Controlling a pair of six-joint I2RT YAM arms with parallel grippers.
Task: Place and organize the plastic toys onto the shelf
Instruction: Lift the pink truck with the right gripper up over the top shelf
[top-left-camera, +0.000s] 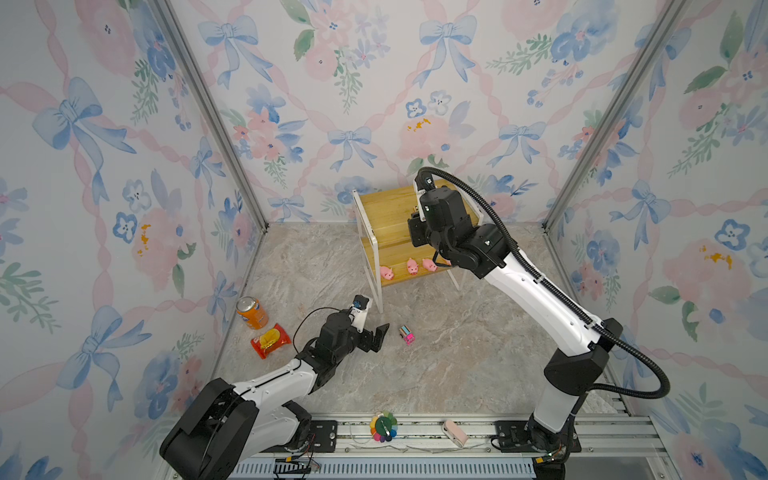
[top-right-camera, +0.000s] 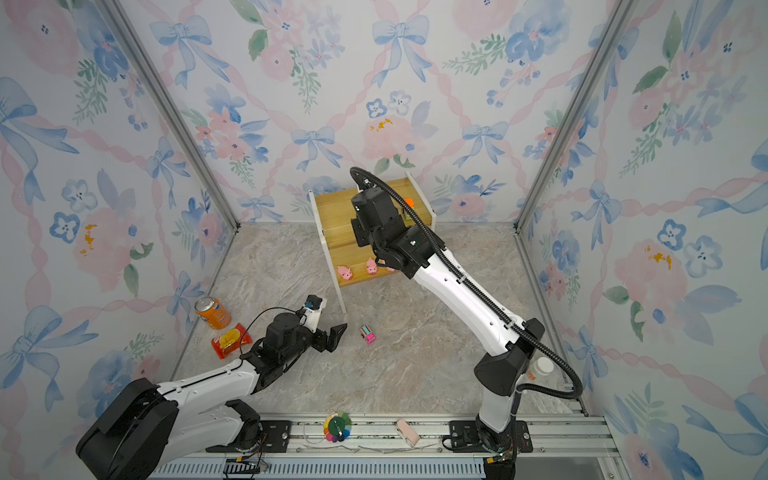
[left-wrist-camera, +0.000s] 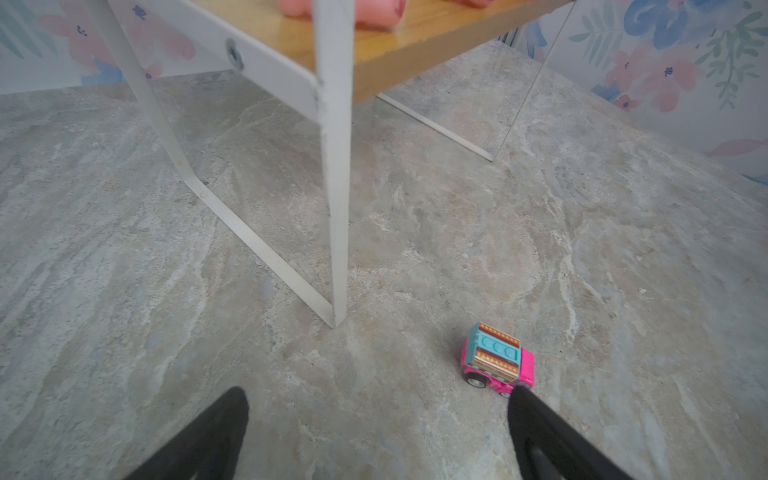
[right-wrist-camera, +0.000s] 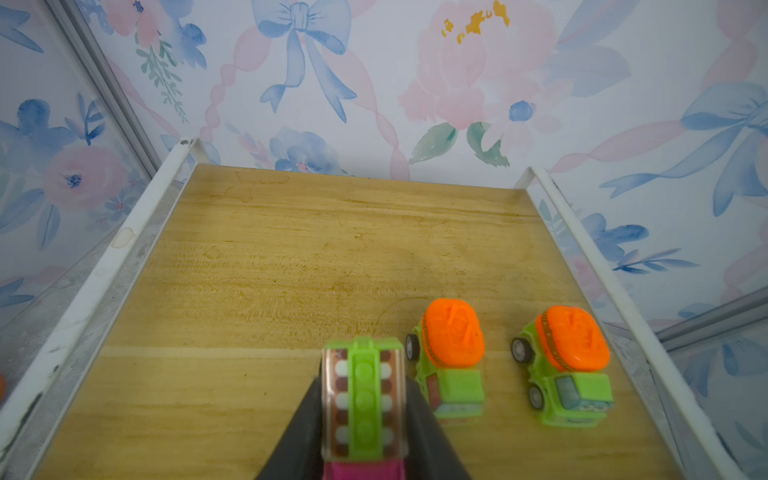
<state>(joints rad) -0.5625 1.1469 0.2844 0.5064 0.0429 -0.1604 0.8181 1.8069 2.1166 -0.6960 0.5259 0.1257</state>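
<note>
The shelf (top-left-camera: 382, 208) stands against the back wall. Over its top board (right-wrist-camera: 291, 257) my right gripper (right-wrist-camera: 363, 382) is shut on a pink truck (right-wrist-camera: 363, 399) with a green striped top, right beside two green trucks (right-wrist-camera: 451, 357) (right-wrist-camera: 567, 365) parked there. Three pink pigs (top-left-camera: 386, 272) (top-left-camera: 412, 266) (top-left-camera: 429, 264) stand in a row on the lower board. Another pink truck (top-left-camera: 406, 334) (left-wrist-camera: 496, 359) with a teal striped top sits on the floor. My left gripper (top-left-camera: 376, 336) (left-wrist-camera: 378, 390) hangs open just left of it, one fingertip close to its rear.
An orange soda can (top-left-camera: 251, 311) and a red snack packet (top-left-camera: 270, 340) lie at the left of the floor. The shelf's white front leg (left-wrist-camera: 336, 208) stands just ahead of my left gripper. A colourful toy (top-left-camera: 383, 426) rests on the front rail.
</note>
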